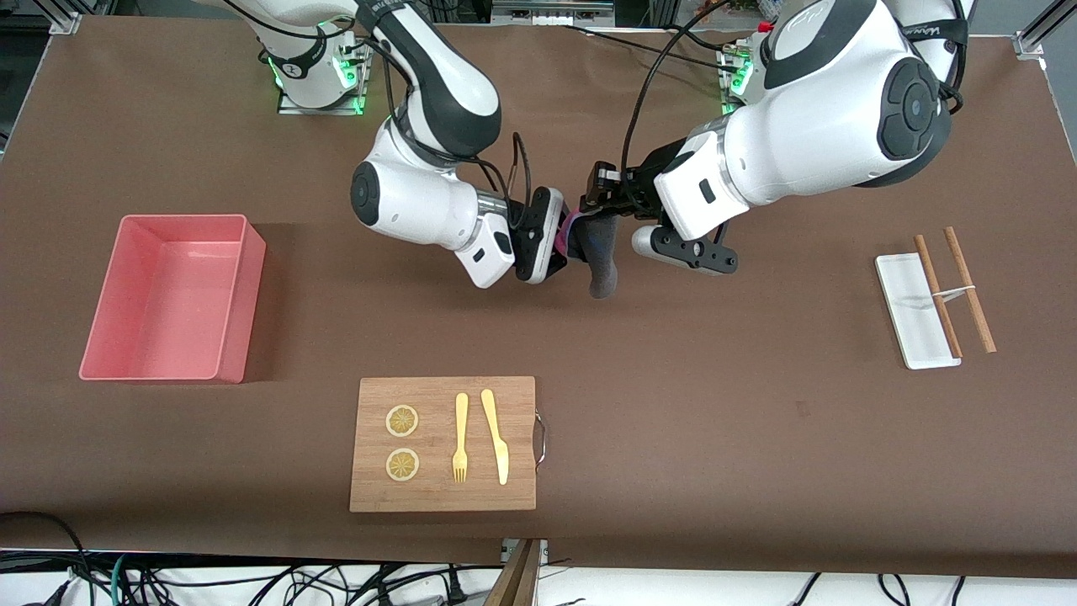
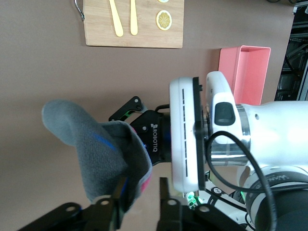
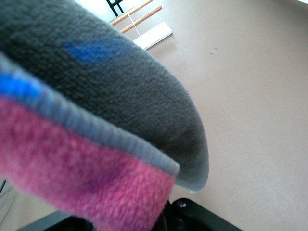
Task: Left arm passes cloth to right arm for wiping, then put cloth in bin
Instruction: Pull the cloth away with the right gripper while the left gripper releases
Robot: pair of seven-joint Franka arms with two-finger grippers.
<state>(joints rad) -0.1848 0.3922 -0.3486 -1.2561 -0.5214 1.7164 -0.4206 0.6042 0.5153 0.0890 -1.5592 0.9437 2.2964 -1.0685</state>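
Left of frame: the bin (image 1: 172, 296) sat with nothing in it. Bottom centre: cutting board (image 1: 443, 443) carried two lemon slices (image 1: 402, 421), a fork (image 1: 460, 438) and a knife (image 1: 496, 435). Mid-frame, above the table: right gripper (image 1: 562, 240) and left gripper (image 1: 599, 204) met at the cloth (image 1: 596, 249), which hung grey-side out; right was clamped on it, left was opening to let go. Right of frame: white tray (image 1: 914, 312) with chopsticks (image 1: 954, 289) lying across it.

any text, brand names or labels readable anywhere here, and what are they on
"ROBOTIQ": white letters on the black body of the right end effector, which faces the cloth.
Dark lettering on the left arm's upper link: too blurred to read.
White lettering on a black arm ring: not readable.
Nothing else carries text.
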